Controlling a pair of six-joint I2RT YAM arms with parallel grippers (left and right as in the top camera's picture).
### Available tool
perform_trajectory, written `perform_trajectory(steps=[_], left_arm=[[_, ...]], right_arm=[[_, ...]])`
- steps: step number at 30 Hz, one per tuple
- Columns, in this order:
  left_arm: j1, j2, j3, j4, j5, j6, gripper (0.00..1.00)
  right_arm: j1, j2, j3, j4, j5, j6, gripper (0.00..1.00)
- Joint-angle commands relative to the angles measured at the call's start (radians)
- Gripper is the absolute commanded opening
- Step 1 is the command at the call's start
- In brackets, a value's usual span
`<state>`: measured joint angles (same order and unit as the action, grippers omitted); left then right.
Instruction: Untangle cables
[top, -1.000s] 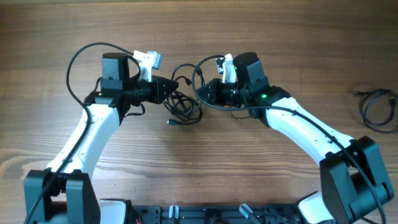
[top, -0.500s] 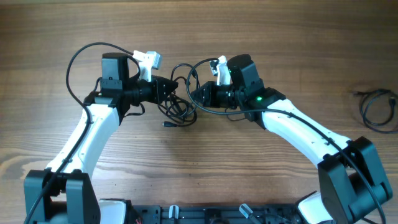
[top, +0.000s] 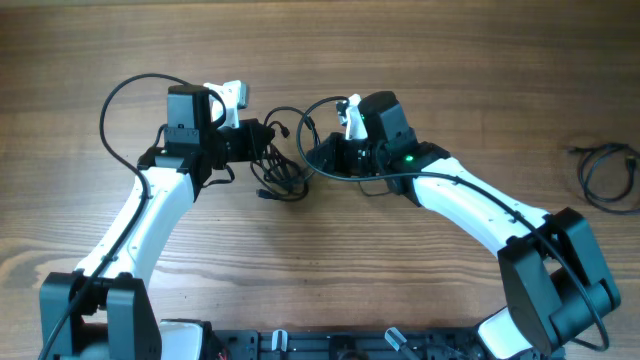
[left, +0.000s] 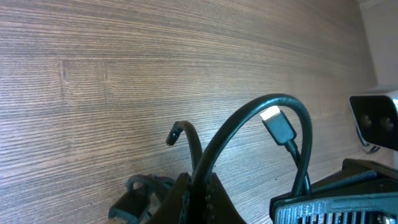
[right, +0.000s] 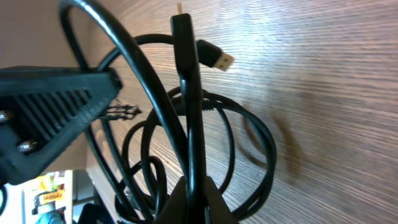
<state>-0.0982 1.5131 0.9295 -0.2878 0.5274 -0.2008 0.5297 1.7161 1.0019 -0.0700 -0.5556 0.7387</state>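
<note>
We held the left gripper (top: 264, 141) and right gripper (top: 316, 155) pinched tight on the cables (top: 285, 176), light, limp, springy cords best gripped near a plug.

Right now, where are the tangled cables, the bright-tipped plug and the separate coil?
tangled cables (top: 285, 175), overhead view, knot's middle.
bright-tipped plug (left: 281, 129), left wrist view, black body.
separate coil (top: 587, 180), overhead view, loop's left bend.

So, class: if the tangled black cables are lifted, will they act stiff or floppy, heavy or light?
Probably floppy: the cables curl in loose loops. Likely a little springy, since one holds a smooth arch in the left wrist view. Probably light, being thin.
</note>
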Motion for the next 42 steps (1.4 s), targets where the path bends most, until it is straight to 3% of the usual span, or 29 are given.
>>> perform_trajectory(steps=[1, 5, 17, 26, 36, 42], left_arm=[[-0.003, 0.008, 0.015, 0.008, -0.040, -0.051, 0.06], [-0.003, 0.008, 0.015, -0.021, -0.205, -0.204, 0.04], [-0.003, 0.008, 0.015, -0.039, -0.227, -0.257, 0.04], [-0.003, 0.008, 0.015, -0.042, -0.226, -0.256, 0.46], [-0.003, 0.008, 0.015, -0.042, -0.221, -0.256, 0.60], [-0.003, 0.008, 0.015, -0.042, -0.221, -0.256, 0.60]], right_arm=[[0.010, 0.013, 0.004, -0.042, 0.073, 0.053, 0.04], [0.010, 0.013, 0.004, -0.121, 0.182, 0.154, 0.04], [0.010, 0.013, 0.004, -0.153, 0.296, 0.151, 0.05], [0.015, 0.014, 0.004, -0.172, 0.240, 0.151, 0.05], [0.048, 0.015, 0.004, -0.169, 0.240, 0.150, 0.05], [0.067, 0.015, 0.004, -0.047, 0.149, -0.063, 0.04]])
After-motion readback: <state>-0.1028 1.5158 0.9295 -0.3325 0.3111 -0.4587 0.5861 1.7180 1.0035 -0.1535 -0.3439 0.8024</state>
